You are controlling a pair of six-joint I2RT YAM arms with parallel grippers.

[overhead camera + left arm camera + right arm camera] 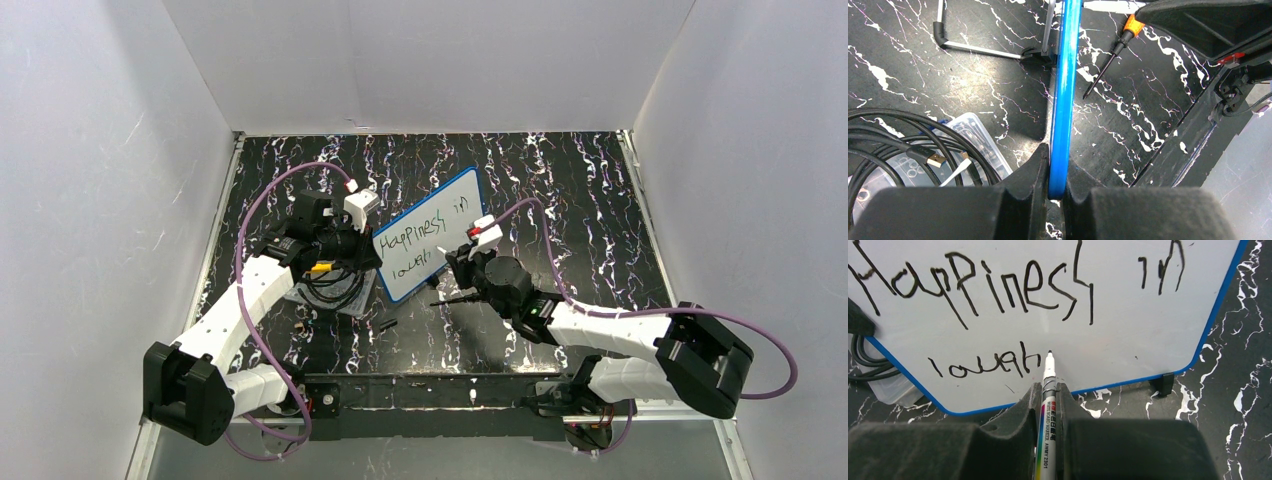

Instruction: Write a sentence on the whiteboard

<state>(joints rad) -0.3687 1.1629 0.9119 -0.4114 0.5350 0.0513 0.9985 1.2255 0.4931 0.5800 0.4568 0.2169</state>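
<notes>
The whiteboard (428, 248), white with a thin blue rim, stands propped up on the table. My left gripper (358, 245) is shut on its left edge; the left wrist view shows the blue rim (1064, 100) pinched between the fingers. The sentence (983, 282) reads "Happiness in" on the top line and "laugh" (985, 365) below. My right gripper (1049, 390) is shut on a white marker (1048, 410). The marker's black tip (1049, 353) is at the board just right of the "h". In the top view the right gripper (470, 272) is by the board's lower right.
A clear plastic tray (948, 150) with black cables lies under the left arm. A screwdriver with an orange collar (1108, 60) lies in front of the board. A metal stand leg (978, 47) props the board. A small black cap (386, 325) lies on the table in front.
</notes>
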